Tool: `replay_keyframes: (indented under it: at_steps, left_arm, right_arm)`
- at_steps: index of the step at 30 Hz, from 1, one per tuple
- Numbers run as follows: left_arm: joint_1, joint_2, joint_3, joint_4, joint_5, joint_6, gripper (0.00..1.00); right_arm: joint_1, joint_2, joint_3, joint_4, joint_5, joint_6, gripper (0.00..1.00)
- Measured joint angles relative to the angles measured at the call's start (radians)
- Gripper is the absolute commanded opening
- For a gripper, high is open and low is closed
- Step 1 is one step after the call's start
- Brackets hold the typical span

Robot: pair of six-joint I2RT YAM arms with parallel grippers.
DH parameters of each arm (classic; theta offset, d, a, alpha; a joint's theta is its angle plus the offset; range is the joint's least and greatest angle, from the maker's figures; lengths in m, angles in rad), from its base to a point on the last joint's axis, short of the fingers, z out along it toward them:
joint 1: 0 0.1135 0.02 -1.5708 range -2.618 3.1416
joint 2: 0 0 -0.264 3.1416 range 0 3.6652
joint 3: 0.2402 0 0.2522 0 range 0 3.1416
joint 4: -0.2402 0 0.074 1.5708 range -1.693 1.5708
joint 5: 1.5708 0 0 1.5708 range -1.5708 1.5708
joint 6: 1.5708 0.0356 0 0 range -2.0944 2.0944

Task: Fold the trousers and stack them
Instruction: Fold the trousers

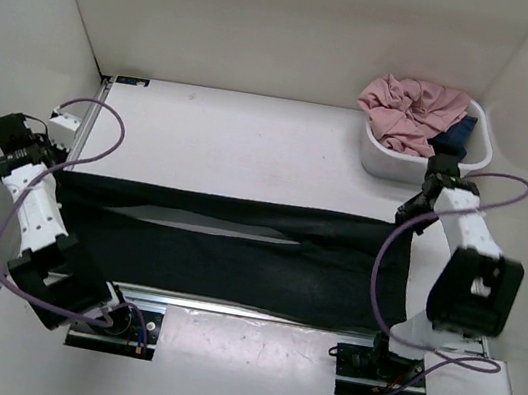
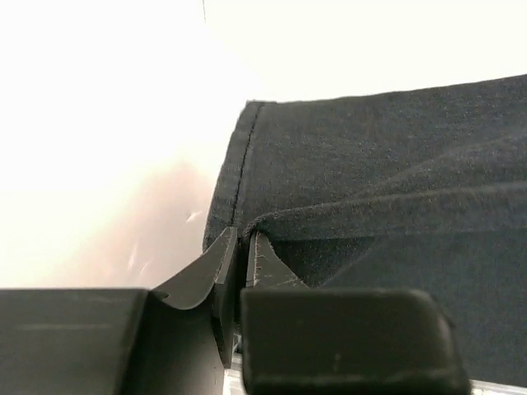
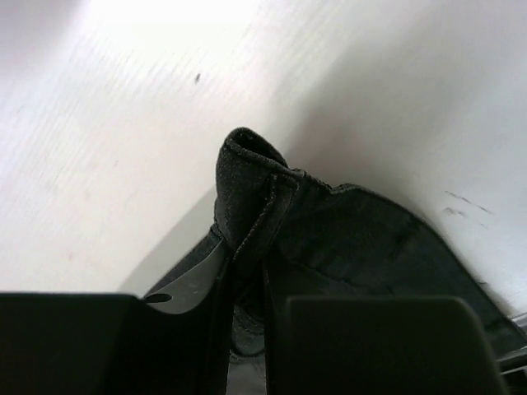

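The black trousers (image 1: 232, 268) are stretched lengthwise across the table between my two grippers, legs side by side with a narrow slit of table showing between them. My left gripper (image 1: 57, 175) is shut on the leg-end hem at the left. In the left wrist view the fingers (image 2: 241, 240) pinch a folded edge of the black cloth (image 2: 370, 164). My right gripper (image 1: 410, 220) is shut on the waist end at the right. In the right wrist view the jaws (image 3: 247, 259) clamp a bunched seam of the trousers (image 3: 354, 239) just above the table.
A white tub (image 1: 377, 161) stands at the back right, holding a pink garment (image 1: 410, 111) and a small dark blue garment (image 1: 457, 137). It is just behind my right wrist. White walls close in the table on three sides. The arm bases sit at the near edge.
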Motion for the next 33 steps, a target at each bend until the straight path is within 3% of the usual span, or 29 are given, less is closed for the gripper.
replay_keyframes:
  at_steps: [5,9,13,18,26,33]
  left_arm:
    - [0.043,-0.172,-0.138,0.005,-0.034,0.074,0.14]
    - [0.127,-0.298,-0.396,-0.006,-0.095,0.146,0.14]
    - [0.14,-0.329,-0.57,-0.034,-0.13,0.184,0.14]
    - [0.145,-0.386,-0.635,-0.031,-0.147,0.204,0.14]
    - [0.145,-0.424,-0.666,-0.024,-0.163,0.225,0.14]
    - [0.146,-0.418,-0.666,-0.023,-0.166,0.228,0.14]
  right_arm:
    - [0.0,-0.389,-0.267,0.111,0.012,-0.028,0.05]
    - [0.0,-0.657,-0.528,0.155,0.015,-0.004,0.21]
    - [0.0,-0.943,-0.718,0.094,0.021,0.053,0.31]
    - [0.0,-1.209,-0.771,-0.097,0.022,0.128,0.49]
    - [0.0,-1.246,-0.713,-0.243,-0.004,0.185,0.64]
    - [0.0,-1.077,-0.497,-0.301,-0.044,0.225,0.78]
